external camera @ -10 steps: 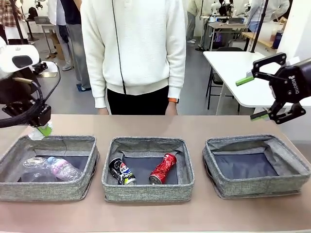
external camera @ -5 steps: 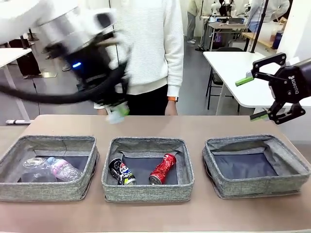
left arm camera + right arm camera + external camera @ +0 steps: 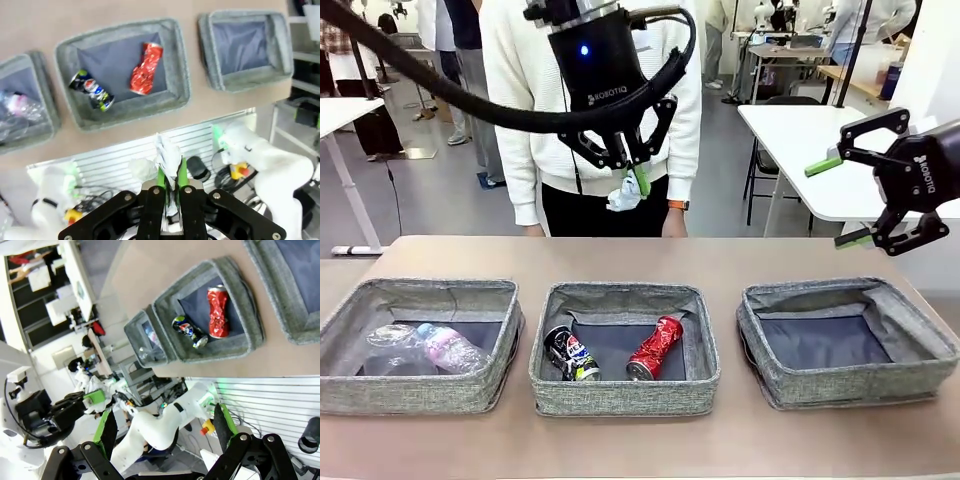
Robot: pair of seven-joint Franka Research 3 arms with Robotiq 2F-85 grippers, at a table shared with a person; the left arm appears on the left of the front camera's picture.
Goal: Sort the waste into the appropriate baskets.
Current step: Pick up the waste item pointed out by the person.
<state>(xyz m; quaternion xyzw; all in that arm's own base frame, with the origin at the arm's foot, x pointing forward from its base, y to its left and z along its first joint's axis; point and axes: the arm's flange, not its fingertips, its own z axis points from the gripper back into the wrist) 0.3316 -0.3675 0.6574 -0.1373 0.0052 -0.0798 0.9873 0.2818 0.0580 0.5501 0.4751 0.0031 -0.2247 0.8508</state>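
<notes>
White paper wad [image 3: 623, 197] hung pinched in the left gripper [image 3: 634, 183] at upper centre of the front view. The right gripper [image 3: 850, 200] stood with jaws spread wide and bare at the right edge.

There are three baskets [image 3: 420, 345] [image 3: 624, 345] [image 3: 847, 340], two cans [image 3: 569, 353] [image 3: 656, 347], one bottle [image 3: 450, 349], one cup [image 3: 386, 345] and one paper wad [image 3: 624, 197].

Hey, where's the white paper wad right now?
In the front view, the white paper wad is pinched in the left gripper, high above the middle basket, in front of the person's white sweater.
</notes>
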